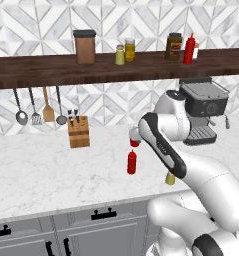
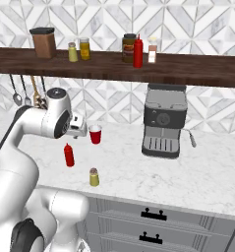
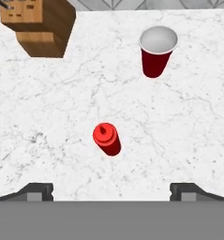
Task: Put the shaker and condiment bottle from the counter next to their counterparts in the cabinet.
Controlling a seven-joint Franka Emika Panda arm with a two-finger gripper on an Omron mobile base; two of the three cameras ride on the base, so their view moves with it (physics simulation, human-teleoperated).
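Standing upright on the counter (image 1: 36, 170), the condiment bottle (image 3: 106, 138) sits well out on the white marble, with the gripper (image 3: 111, 191) poised above it, looking straight down on its pointed nozzle. The two dark fingertips (image 3: 36, 191) are spread wide to either side, open and holding nothing, and the bottle lies between their lines but clear of both. From the right base view the same bottle (image 2: 69, 155) stands just below and in front of the hand, and the shaker (image 2: 94, 177) stands near it, closer to the counter's front edge. In the left base view the arm hides most of the shaker, so only what seems to be its yellow-green base peeks out. A red cup (image 3: 157, 51) with a white rim stands behind the bottle, and a wooden knife block (image 1: 79, 131) sits further back to the left near the wall. An espresso machine (image 2: 163, 120) occupies the right end. Up on the cabinet (image 2: 188, 69), the matching red bottle (image 2: 137, 51) and matching shaker (image 2: 73, 52) stand well apart among jars
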